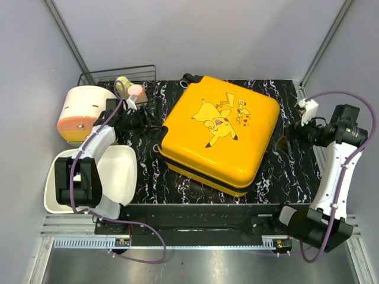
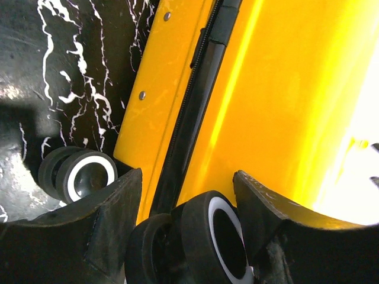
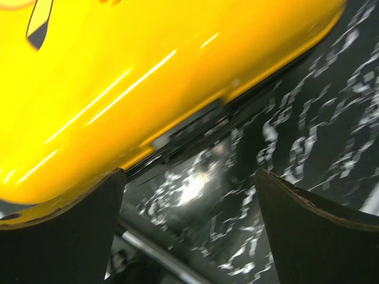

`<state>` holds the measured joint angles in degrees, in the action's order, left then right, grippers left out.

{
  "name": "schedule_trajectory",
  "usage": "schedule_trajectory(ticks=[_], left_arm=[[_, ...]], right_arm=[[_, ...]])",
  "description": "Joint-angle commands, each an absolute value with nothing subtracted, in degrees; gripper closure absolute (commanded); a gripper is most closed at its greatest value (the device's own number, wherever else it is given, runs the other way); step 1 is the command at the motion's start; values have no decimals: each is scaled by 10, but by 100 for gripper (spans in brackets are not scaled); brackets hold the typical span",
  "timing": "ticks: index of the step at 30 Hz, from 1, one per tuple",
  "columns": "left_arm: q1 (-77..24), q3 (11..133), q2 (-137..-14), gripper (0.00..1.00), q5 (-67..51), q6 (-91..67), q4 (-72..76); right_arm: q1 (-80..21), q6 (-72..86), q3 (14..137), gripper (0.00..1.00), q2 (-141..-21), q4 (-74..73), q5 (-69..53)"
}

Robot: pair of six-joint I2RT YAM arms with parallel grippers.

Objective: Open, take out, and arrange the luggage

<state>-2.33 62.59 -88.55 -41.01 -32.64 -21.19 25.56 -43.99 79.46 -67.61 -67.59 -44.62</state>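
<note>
- Luggage (image 1: pixel 222 133) lies closed at table (image 1: pixel 284 171) centre, print up.
- Left pincer (image 2: pixel 188 176), nine o'clock, straddles its wheel (image 2: pixel 222 236), likely bracing; clamped or not, cannot tell.
- Right pincer (image 3: pixel 189 177), three o'clock, gapes empty beside the seam (image 3: pixel 189 127).

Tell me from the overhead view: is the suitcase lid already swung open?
No: the luggage lies shut on the table, both yellow shells together and the printed side facing up.

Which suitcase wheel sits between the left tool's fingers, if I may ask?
The nearer wheel, at the view's bottom edge; the other wheel stands outside the fingers.
</note>
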Motion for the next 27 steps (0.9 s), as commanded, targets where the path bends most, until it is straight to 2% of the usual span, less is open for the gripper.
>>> schedule_trajectory(ticks=[1,9,15,19,27], left_arm=[[-61,560,-837,47,-496,-364,-209],[-139,448,-802,66,-493,-502,-77],[-175,393,-815,73,-451,-620,61],[-181,390,-820,80,-437,-621,66],[-142,400,-809,83,-424,-587,21]], right_arm=[[252,-487,754,0,-656,-843,-446],[227,-491,737,0,-672,-914,-461],[196,-367,741,0,-754,-738,-470],[174,-327,814,1,-851,-690,-468],[89,-234,931,2,-983,-586,-470]])
